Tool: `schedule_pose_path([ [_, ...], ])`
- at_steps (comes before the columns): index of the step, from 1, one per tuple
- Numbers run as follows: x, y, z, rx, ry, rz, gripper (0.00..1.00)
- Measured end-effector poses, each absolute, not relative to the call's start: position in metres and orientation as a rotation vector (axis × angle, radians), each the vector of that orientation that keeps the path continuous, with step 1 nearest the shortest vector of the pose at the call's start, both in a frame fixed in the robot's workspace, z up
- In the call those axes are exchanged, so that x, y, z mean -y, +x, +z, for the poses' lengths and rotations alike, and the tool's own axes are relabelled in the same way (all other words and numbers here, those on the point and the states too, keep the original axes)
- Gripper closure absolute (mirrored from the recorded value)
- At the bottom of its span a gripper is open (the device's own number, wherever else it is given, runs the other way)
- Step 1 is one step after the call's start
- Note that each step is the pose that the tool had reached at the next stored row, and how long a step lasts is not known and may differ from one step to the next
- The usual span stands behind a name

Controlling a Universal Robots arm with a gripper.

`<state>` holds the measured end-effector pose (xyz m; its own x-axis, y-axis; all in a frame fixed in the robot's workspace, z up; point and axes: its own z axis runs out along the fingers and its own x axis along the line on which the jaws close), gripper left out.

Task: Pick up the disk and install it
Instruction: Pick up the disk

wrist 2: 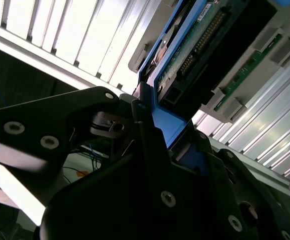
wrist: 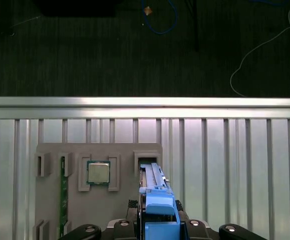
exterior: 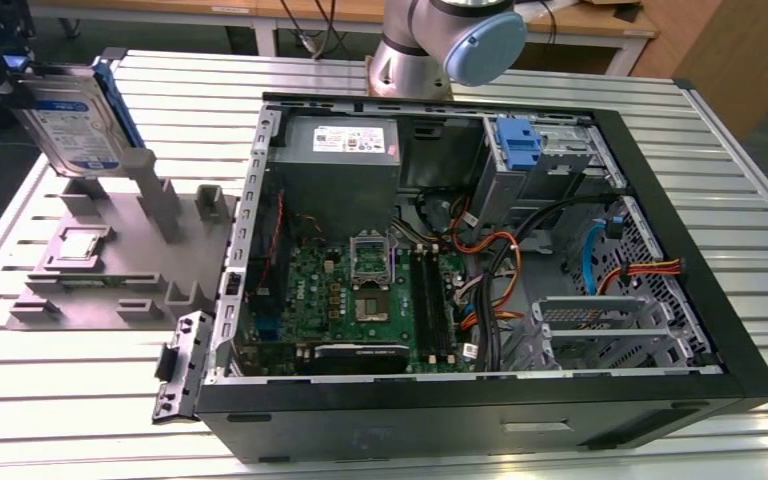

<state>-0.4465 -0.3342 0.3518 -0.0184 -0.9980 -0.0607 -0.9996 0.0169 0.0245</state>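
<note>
The claw (exterior: 4, 72) is clenched on the disk (exterior: 77, 120) at the upper left of the exterior frame. In the second wrist view its black fingers (wrist 2: 75, 115) pinch the edge of the blue carrier (wrist 2: 167, 127), and the drive's green circuit-board face runs away from the grip.

The disk hangs on edge with its long axis close to vertical, leaning a little, and its labelled face is turned to the camera. Its lower end sits right at the upright posts of the grey fixture (exterior: 104, 250) on the tabletop (exterior: 77, 400). Whether it is fully clear of them I cannot tell. The first wrist view looks straight along the carrier's length to the fixture's open slot (wrist: 145, 162). A processor chip (wrist: 98, 172) and a memory stick (wrist: 63, 195) sit in their own recesses beside it.

What matters is the disk's place against the open computer case (exterior: 491, 390). The case fills the centre and right of the exterior frame, well apart from the disk, and the fixture lies between them. The drive cage (exterior: 578, 150) is in the case's upper right corner, with a bare blue bracket (exterior: 518, 145) at its near side, so it is at the far end of the case from the claw. As I judge it, the pick-up is done or nearly so, and the install is not yet begun.
</note>
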Motion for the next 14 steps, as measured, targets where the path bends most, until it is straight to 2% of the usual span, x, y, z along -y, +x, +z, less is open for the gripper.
schedule_pose_path([
  [14, 0.3342, -0.4465, 0.3548, -2.221, -2.182, 0.093, 0.63],
])
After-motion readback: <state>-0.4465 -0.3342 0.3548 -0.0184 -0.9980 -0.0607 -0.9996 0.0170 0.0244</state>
